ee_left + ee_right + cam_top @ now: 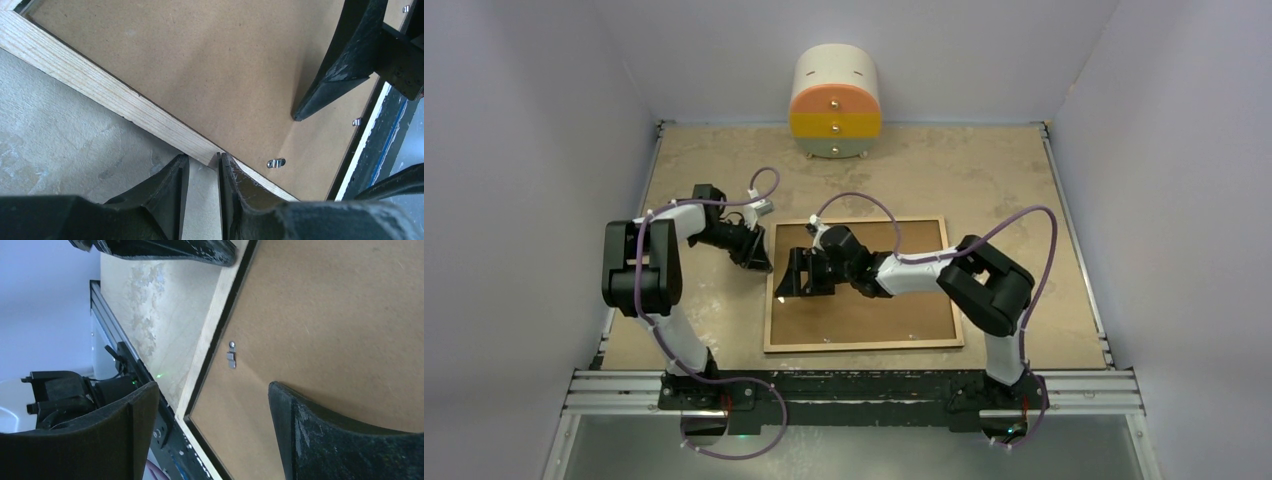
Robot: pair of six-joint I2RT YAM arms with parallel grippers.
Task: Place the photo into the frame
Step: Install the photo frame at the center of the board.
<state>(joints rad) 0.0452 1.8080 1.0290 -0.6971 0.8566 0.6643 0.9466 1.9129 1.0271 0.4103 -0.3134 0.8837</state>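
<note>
**Status: Frame Face-Down on Surface, Both End Effectors at Its Left Side**

The frame [864,345] lies flat on the surface [984,170], wood-coloured back facing up. A plain brown backing board [904,300] fills its opening. In the top view, the frame sits in front of the two arm bases, between the arms. A small rounded drawer unit [836,105] stands well apart from it, at the far edge of the surface.

**Left end effector.** The left end effector [760,263] sits at the frame's left rail, near the far-left corner. In the left wrist view, the left end effector [202,160] has its fingers drawn nearly together, with only a narrow slit between them. One fingertip lies over the light wood rail [100,85] and the other over the bare surface just beside it. Nothing is visibly clamped between them. Whether the tips touch the rail cannot be determined.

**Right end effector.** The right end effector [802,284] hangs over the left part of the backing board, just beside the left end effector. In the right wrist view, the right end effector [212,387] has its fingers spread wide and holds nothing. One finger lies over the board [340,315] and the other outside the frame's rail [212,335].

**Fittings.** A small metal retaining clip [231,356] sits on the board near the rail. A similar clip [276,162] shows in the left wrist view.
</note>
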